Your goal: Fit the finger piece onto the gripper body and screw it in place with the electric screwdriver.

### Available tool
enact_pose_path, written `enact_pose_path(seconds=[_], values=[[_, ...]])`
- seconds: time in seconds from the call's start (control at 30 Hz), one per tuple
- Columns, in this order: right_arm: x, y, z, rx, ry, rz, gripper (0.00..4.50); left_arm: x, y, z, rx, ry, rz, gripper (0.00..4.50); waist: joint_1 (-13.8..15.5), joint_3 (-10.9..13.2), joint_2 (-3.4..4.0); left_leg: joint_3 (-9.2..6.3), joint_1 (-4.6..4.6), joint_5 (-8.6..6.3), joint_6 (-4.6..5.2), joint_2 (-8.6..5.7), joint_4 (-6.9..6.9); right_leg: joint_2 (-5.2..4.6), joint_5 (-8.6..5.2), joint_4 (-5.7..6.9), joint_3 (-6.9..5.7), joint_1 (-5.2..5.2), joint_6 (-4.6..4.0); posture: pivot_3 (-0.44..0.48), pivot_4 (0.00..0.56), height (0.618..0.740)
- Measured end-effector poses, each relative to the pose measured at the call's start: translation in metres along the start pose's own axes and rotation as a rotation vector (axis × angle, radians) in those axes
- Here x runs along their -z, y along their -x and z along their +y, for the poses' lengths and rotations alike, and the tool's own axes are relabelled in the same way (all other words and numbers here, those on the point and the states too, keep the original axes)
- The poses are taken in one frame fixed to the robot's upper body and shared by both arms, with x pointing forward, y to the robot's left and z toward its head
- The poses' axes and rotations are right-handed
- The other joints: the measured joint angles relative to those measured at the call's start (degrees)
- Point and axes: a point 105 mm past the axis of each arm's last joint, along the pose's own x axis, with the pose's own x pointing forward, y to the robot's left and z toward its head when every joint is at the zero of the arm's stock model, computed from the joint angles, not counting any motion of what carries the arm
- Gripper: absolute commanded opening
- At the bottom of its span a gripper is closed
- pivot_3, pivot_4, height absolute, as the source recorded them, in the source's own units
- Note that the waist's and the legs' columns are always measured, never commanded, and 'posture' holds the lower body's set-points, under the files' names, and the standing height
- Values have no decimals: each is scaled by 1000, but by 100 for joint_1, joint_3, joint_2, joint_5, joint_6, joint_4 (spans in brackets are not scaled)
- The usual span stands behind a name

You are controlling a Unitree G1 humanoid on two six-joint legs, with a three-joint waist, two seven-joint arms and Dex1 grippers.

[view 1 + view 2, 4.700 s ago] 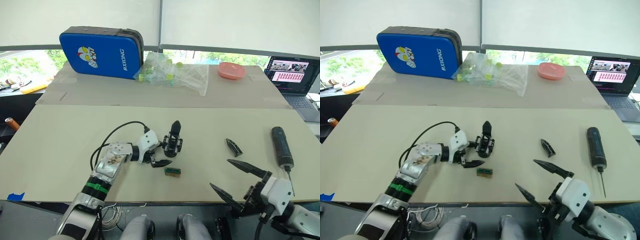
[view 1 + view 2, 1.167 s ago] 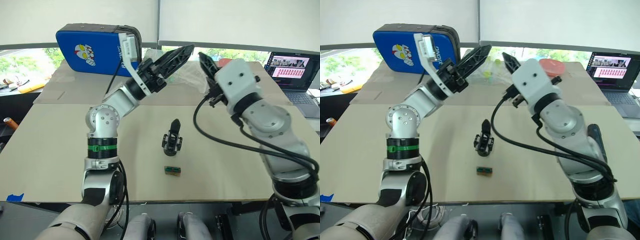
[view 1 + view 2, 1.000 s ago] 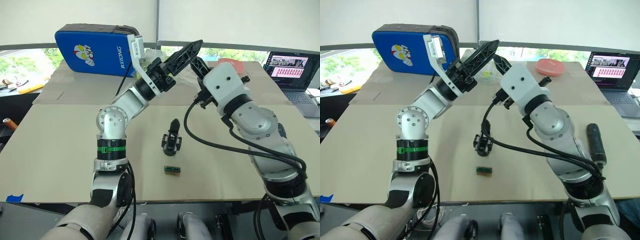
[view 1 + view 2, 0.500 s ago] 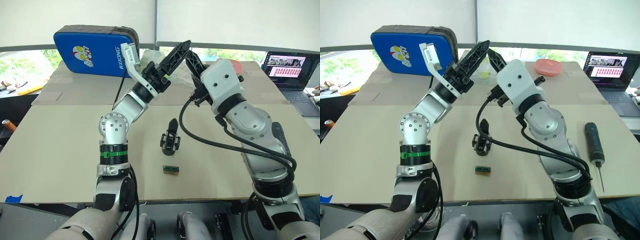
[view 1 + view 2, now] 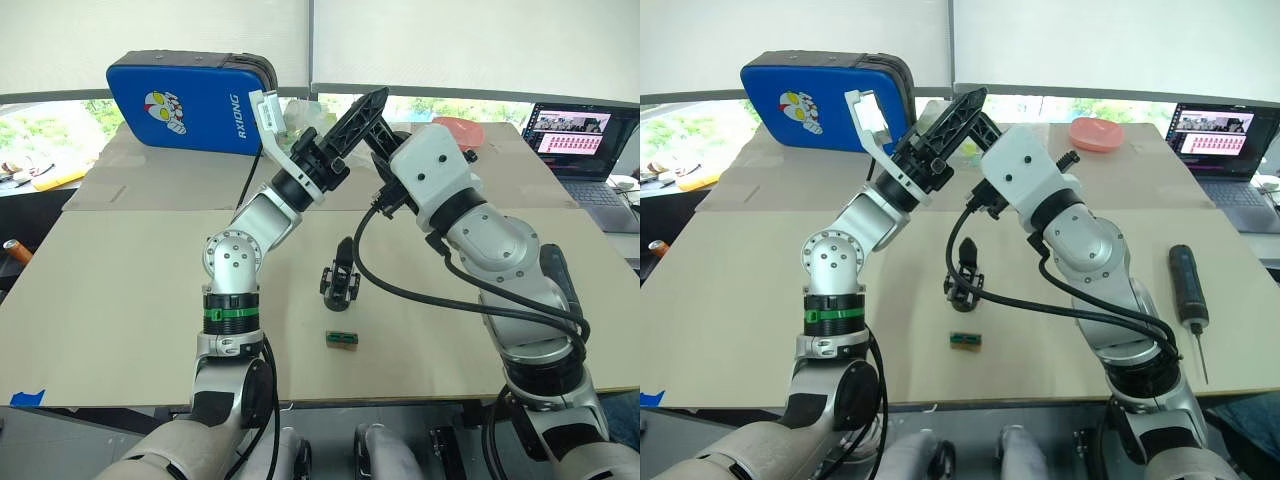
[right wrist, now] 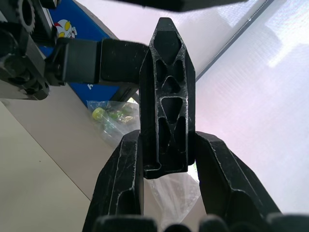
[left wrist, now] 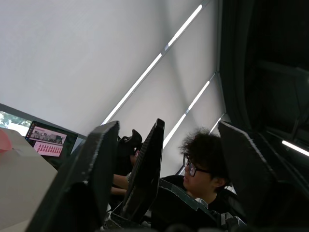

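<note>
Behind the beige table (image 5: 120, 290), white window blinds (image 5: 450, 40).

White arms (image 5: 500, 240), black cables, green band

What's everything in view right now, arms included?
table: one, beige, under everything
case: one, blue, far left
vial bag: one, clear, beside case
dish: one, pink, far right
laptop: one, dark, right edge
gripper body: one, black, table centre
block: one, green-brown, nearer than gripper body
electric screwdriver: one, black, lying right
finger piece: one, black, held aloft
people: two, right of table
left gripper: black, open, raised
right gripper: black, clamping finger piece
</note>
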Motion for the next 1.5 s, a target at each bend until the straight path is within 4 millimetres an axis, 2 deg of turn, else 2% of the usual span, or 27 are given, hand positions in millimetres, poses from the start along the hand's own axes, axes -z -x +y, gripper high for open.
enact_pose_path(seconds=[0.1, 0.13, 0.3, 0.37, 0.53, 0.6, 0.67, 0.77, 0.83, 0.93, 1.03, 1.13, 1.17, 1.23, 1.3, 1.5], values=[[-5, 1, 0, -1, 8, -27, 1113, -3, 1, 3, -20, -9, -17, 261, -4, 0, 0, 0, 1, 0, 0, 0, -1, 1, 0, 0, 1, -1, 0, 0, 150, 740], [-9, 2, 2, -13, 5, -45, 1113, -7, 4, 4, -15, -17, -25, 0, -9, 0, 0, 0, 1, 0, 0, 2, -2, 2, 0, 0, 2, -1, 0, 0, 150, 740], [-8, 2, 4, -25, 2, -44, 1113, -5, 7, 5, -12, -4, -28, 0, -1, 1, -1, 0, 2, 0, 0, 1, -1, 0, 0, 0, 4, 1, 0, 0, 150, 740], [-9, 2, 4, -23, -7, -49, 2149, -5, 7, 5, -12, 1, -30, 0, -1, 1, -1, 0, 2, 0, 0, 0, -2, 0, 0, 0, 4, 1, 0, 0, 150, 740], [-5, 7, -7, -30, -55, -51, 3895, -2, 3, -2, 28, 56, -44, 0, 25, 1, -2, 0, 1, -1, 3, -3, -2, -4, 0, -6, 4, 2, 0, 0, 150, 740], [0, 15, -18, -59, -64, -47, 4470, -12, 4, -1, 28, 37, -59, 0, 11, 2, -4, 0, 0, 0, 5, -3, -2, -3, 0, -6, 1, 2, 0, 0, 150, 740], [-1, 25, -28, -130, -89, -66, 4470, -30, 8, 0, 36, -16, -65, 0, -1, 3, -4, 0, 4, 0, 7, 0, -5, 1, 0, -7, -5, 3, 0, 0, 150, 740], [-1, 43, -36, -316, -254, -56, 4470, -52, 15, -4, 105, -109, -2, 0, -26, 4, -6, 1, 6, -2, 16, 11, -7, 10, 1, -10, -12, 5, -3, 0, 150, 740], [-4, 54, -36, -465, -378, -26, 4470, -53, 21, -11, 185, -143, 112, 0, -33, 5, -5, 3, 4, -6, 24, 18, -8, 10, 0, -11, -11, 4, -7, 0, 150, 740], [-16, 70, -25, -692, -540, 21, 4470, -40, 33, -22, 302, -143, 315, 0, -25, 5, -5, 3, 4, -34, 69, 25, -8, -20, -4, -15, 1, 5, -13, 0, 150, 740], [-22, 74, -10, -837, -676, 81, 4470, -19, 47, -27, 370, -81, 522, 0, -22, 5, -5, 3, -1, -37, 72, 24, -8, -28, -2, -31, 11, 2, -15, 0, 150, 740], [-22, 74, 5, -923, -768, 154, 4470, -1, 56, -31, 423, -44, 659, 0, -19, 5, -5, 3, -12, -37, 70, 25, -8, -33, 0, -35, 16, -6, -17, 0, 150, 740], [-22, 74, 12, -960, -796, 172, 4470, 4, 57, -31, 433, -43, 685, 0, -7, 5, -5, 3, -13, -36, 65, 24, -9, -36, 1, -35, 16, -7, -18, 0, 150, 740], [-22, 75, 26, -1030, -845, 207, 4470, 13, 59, -32, 447, -55, 742, 0, 2, 5, -5, 3, -19, -40, -1, 23, -10, -42, 3, -36, 16, -12, -20, 0, 150, 740], [-22, 73, 36, -1060, -866, 232, 4470, 20, 59, -33, 462, -44, 764, 0, 0, 5, -5, 3, -25, -38, -8, 21, -11, -48, 4, -37, 16, -16, -19, 0, 150, 740], [-29, 67, 43, -1086, -910, 241, 4470, 24, 61, -33, 472, -43, 789, 0, -12, 5, -5, 3, -28, -43, 4, 18, -16, -50, 6, -44, 14, -20, -16, 0, 150, 740]])
